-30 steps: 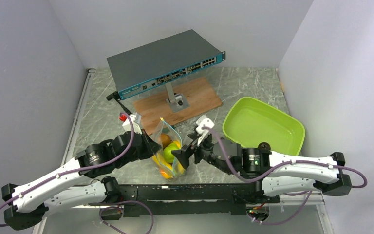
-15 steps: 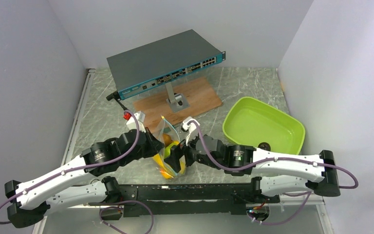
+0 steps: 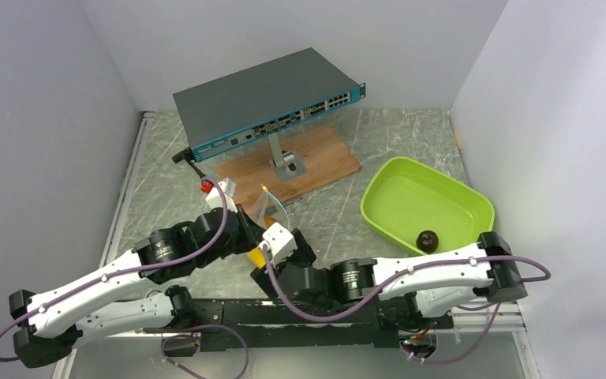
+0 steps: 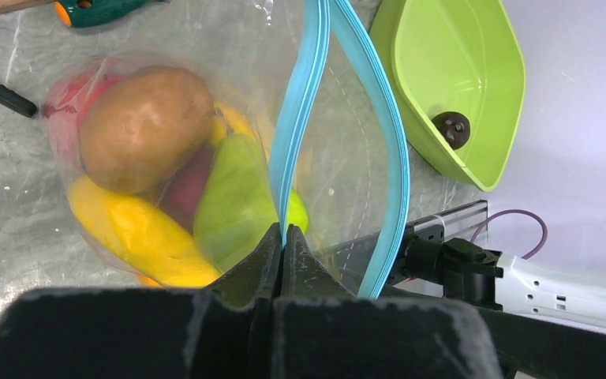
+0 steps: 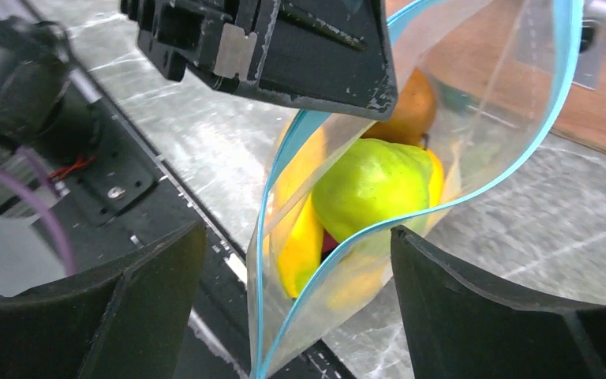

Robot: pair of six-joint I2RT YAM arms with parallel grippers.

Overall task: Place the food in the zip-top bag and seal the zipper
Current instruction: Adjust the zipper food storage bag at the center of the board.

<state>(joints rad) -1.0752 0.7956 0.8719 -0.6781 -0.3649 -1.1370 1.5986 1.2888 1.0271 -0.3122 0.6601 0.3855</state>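
Observation:
The clear zip-top bag stands between the two arms, holding a brown round potato, a yellow banana, a green pear and a reddish piece. Its mouth gapes, and the teal zipper is split into two strips. My left gripper is shut on one strip partway along it. My right gripper is open; its wide jaws straddle the bag's mouth corner without touching it, with the pear below. From above, the right wrist covers most of the bag.
A lime-green tray sits to the right with a small dark round piece in it. A network switch on a stand and a wooden board lie behind the bag. A green-handled tool lies beyond the bag.
My right arm swung left from the bag's right side to its near side, bringing its open jaws around the mouth corner. The left gripper kept its hold on the strip.

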